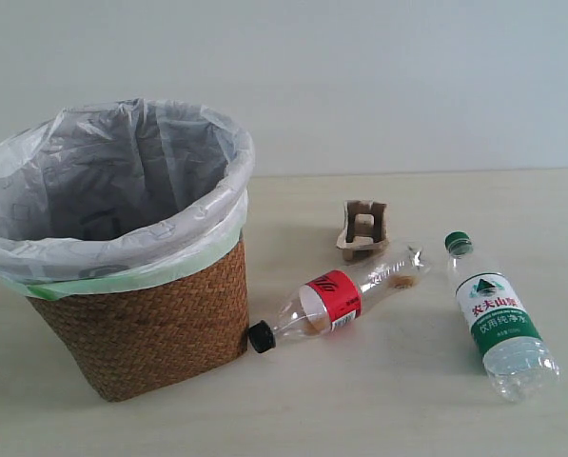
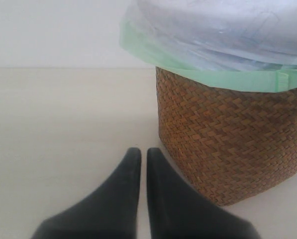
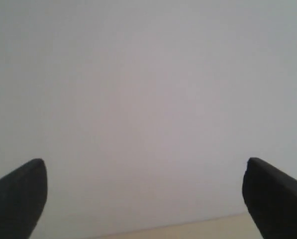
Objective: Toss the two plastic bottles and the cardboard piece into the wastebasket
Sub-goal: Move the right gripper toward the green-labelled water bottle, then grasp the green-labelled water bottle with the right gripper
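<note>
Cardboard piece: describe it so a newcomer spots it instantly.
Find the wicker wastebasket at the exterior view's left. Right of it lies the red-label bottle; the cardboard piece sits beyond that bottle's base end. It alone is tan, opaque and squat, with raised walls and a cut-out.

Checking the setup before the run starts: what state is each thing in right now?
wastebasket: upright, bag-lined, top open.
red-label bottle: lying on its side on the table, black cap on.
green-label bottle: lying on its side, green cap on.
cardboard piece: on the table, outside the wastebasket.
left gripper: shut, holding nothing.
right gripper: open, holding nothing.
</note>
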Robot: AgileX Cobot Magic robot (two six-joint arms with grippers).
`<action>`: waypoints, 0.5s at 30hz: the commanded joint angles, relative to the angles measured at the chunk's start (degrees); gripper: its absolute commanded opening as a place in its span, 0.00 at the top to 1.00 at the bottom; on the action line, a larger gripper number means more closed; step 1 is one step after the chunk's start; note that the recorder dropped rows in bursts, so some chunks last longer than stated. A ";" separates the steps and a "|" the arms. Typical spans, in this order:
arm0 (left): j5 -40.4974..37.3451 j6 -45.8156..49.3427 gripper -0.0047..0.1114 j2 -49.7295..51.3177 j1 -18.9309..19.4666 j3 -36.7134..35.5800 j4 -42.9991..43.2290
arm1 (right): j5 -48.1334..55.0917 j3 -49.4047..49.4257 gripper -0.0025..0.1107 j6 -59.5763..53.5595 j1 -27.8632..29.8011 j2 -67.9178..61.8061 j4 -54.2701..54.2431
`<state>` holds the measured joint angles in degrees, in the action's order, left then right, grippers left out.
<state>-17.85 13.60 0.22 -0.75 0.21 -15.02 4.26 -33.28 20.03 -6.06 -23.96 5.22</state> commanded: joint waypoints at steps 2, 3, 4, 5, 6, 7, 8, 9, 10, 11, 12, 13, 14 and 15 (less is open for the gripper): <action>0.47 0.14 0.93 -0.22 -0.47 -0.21 -0.15 | 14.19 -7.53 0.11 -2.79 0.28 -14.27 -0.09; 0.47 0.14 0.93 -0.22 -0.47 -0.21 -0.15 | 17.72 -9.26 0.11 -4.47 0.28 -17.13 -0.09; 0.47 0.14 0.93 -0.22 -0.47 -0.21 -0.15 | 23.80 -12.37 0.11 -7.94 0.28 -23.01 -0.76; 0.47 0.14 0.93 -0.22 -0.47 -0.21 -0.15 | 27.31 -14.09 0.11 -9.82 0.28 -25.85 -1.83; 0.47 0.14 0.93 -0.22 -0.47 -0.21 -0.15 | 33.60 -16.96 0.11 -13.91 0.28 -30.97 -5.22; 0.47 0.14 0.93 -0.22 -0.47 -0.21 -0.15 | 36.47 -18.44 0.11 -16.27 0.28 -33.75 -7.44; 0.47 0.14 0.93 -0.22 -0.47 -0.21 -0.15 | 38.74 -19.64 0.11 -18.38 0.28 -36.46 -9.73; 0.47 0.14 0.93 -0.22 -0.47 -0.21 -0.15 | 40.01 -20.60 0.11 -19.59 0.28 -38.57 -12.10; 0.47 0.14 0.93 -0.22 -0.47 -0.21 -0.15 | 41.35 -21.72 0.11 -22.47 0.28 -43.57 -14.29; 0.47 0.14 0.93 -0.22 -0.47 -0.21 -0.15 | 41.34 -21.99 0.11 -23.04 0.28 -45.89 -14.85; 0.47 0.14 0.93 -0.22 -0.47 -0.21 -0.15 | 41.23 -22.25 0.11 -24.09 0.28 -50.07 -15.37; 0.47 0.14 0.93 -0.22 -0.47 -0.21 -0.15 | 40.94 -22.25 0.11 -25.23 0.28 -52.77 -15.37; 0.47 0.14 0.93 -0.22 -0.47 -0.21 -0.15 | 40.76 -22.25 0.11 -26.72 0.28 -56.28 -15.80; 0.47 0.14 0.93 -0.22 -0.47 -0.21 -0.15 | 40.76 -22.25 0.11 -27.72 0.28 -58.79 -16.36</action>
<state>-17.85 13.60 0.22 -0.75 0.21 -15.02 44.89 -55.16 -4.87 -6.06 -78.28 -10.13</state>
